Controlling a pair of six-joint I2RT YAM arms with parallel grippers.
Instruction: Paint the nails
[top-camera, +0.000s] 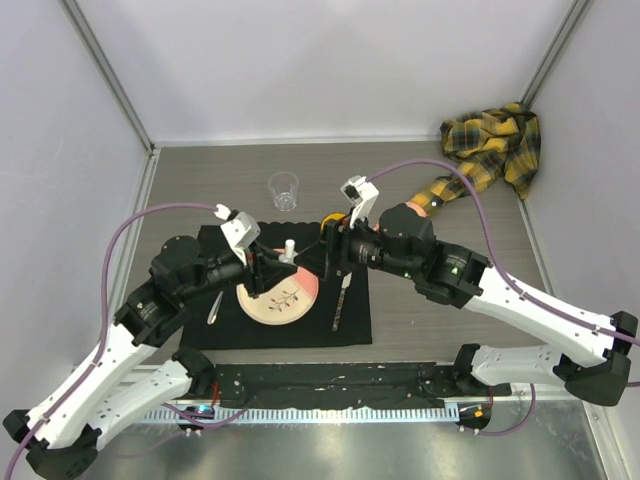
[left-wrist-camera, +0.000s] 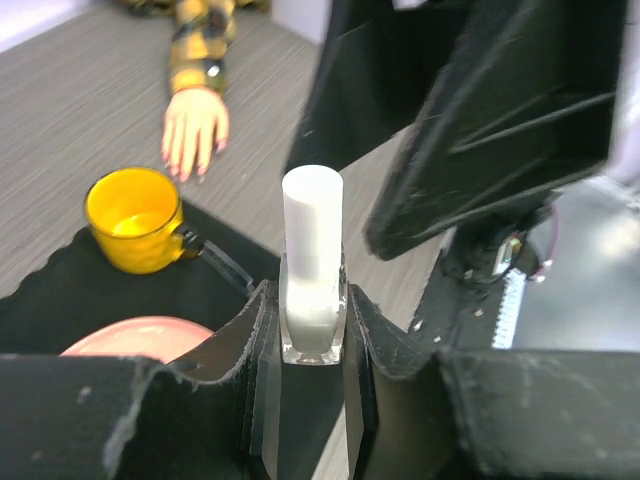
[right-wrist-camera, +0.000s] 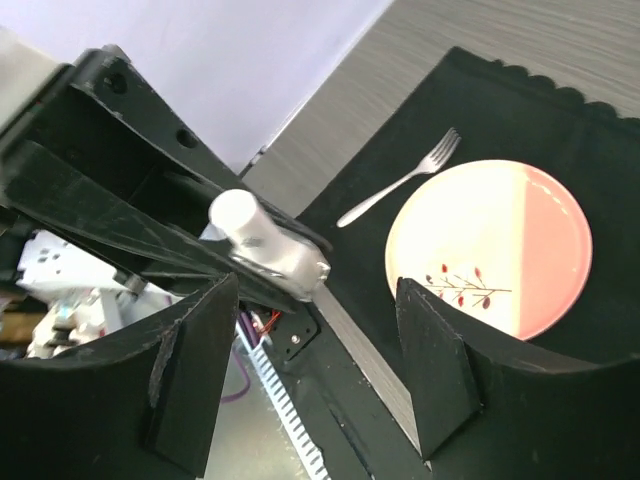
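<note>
Nails (left-wrist-camera: 186, 168): on the fingertips of a small pale mannequin hand (left-wrist-camera: 195, 125), too small to make out singly; the hand lies palm down on the grey desk (top-camera: 420, 330), right of centre and beyond the black mat (top-camera: 200, 335), fingers pointing toward the mat; its yellow-and-black plaid sleeve (top-camera: 490, 145) trails off to the far right corner.

Both arms reach in from the near edge and bend toward each other over the mat, wrists level, pincers facing one another.

Left pincer (left-wrist-camera: 312, 310): pressed onto the glass body of a small clear bottle (left-wrist-camera: 312, 270), held upright, white cap on top and clear of the jaws; it hovers over the plate's far edge.

Right pincer (right-wrist-camera: 315, 350): spread wide, gripping nothing; the bottle's cap sits just beyond its fingertips; from above it faces the bottle from the right.

On the mat: a cream-and-pink plate (top-camera: 280, 300) with a twig motif, centre; yellow mug (left-wrist-camera: 135, 220) at the far edge, near the mannequin hand but apart from it; fork (top-camera: 215, 307) left of the plate; knife (top-camera: 340, 300) right of it.

Clear cup (top-camera: 284, 190) stands on bare desk beyond the mat.
</note>
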